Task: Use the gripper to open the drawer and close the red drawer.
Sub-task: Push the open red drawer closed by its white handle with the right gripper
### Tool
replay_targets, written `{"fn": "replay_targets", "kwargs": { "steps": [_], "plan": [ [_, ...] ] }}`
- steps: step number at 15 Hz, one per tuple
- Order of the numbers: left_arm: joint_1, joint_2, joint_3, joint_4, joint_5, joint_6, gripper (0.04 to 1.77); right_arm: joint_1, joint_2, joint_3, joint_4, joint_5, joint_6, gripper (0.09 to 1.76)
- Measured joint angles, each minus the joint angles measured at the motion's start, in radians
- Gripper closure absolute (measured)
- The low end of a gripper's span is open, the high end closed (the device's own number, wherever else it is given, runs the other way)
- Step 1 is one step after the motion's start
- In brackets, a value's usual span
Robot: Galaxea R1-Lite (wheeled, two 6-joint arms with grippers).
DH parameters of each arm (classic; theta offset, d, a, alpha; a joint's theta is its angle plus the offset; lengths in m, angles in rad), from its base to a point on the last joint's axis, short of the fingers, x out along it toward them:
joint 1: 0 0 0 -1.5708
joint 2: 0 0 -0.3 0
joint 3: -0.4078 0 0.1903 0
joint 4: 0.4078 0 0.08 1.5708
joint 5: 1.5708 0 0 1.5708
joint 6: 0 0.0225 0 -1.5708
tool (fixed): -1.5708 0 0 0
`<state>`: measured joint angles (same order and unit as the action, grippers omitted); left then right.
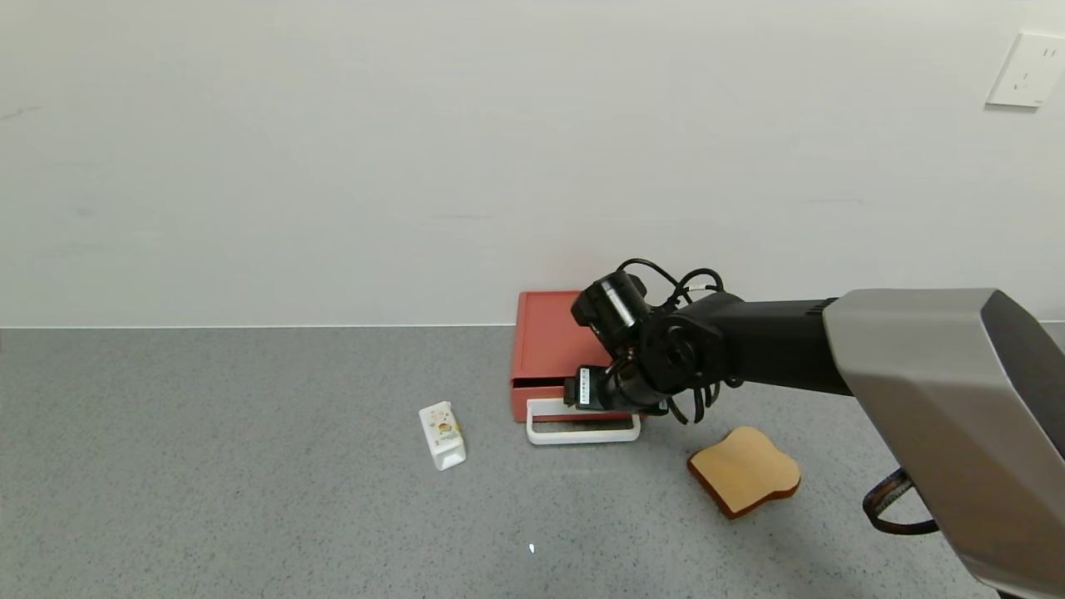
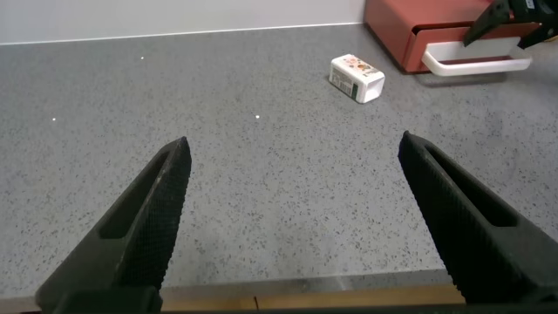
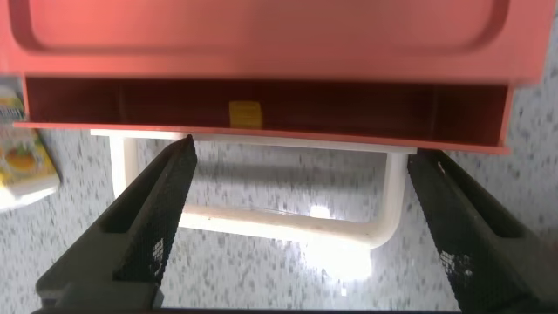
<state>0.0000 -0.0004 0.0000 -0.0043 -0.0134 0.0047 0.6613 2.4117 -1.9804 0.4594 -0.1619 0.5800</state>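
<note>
A bare test room, lab-like: a grey speckled counter (image 1: pixel 208 466) runs to a plain white wall (image 1: pixel 333 150), and a white wall socket (image 1: pixel 1027 71) sits far right.

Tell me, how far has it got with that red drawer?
The drawer looks barely open: a dark slot shows above its tray front, with a small yellow item visible inside. The right gripper hangs open over the white loop handle, gripping nothing. Opening or closing may be underway; I cannot tell which. The left gripper is open, idle.
</note>
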Motion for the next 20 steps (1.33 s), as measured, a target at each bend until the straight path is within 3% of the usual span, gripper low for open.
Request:
{"fn": "replay_targets", "kwargs": {
  "steps": [20],
  "plan": [
    [0.0, 0.0, 0.0, 0.0, 0.001, -0.001, 0.09, -0.008, 0.016, 0.0, -0.064, -0.027, -0.039, 0.11]
  ]
}}
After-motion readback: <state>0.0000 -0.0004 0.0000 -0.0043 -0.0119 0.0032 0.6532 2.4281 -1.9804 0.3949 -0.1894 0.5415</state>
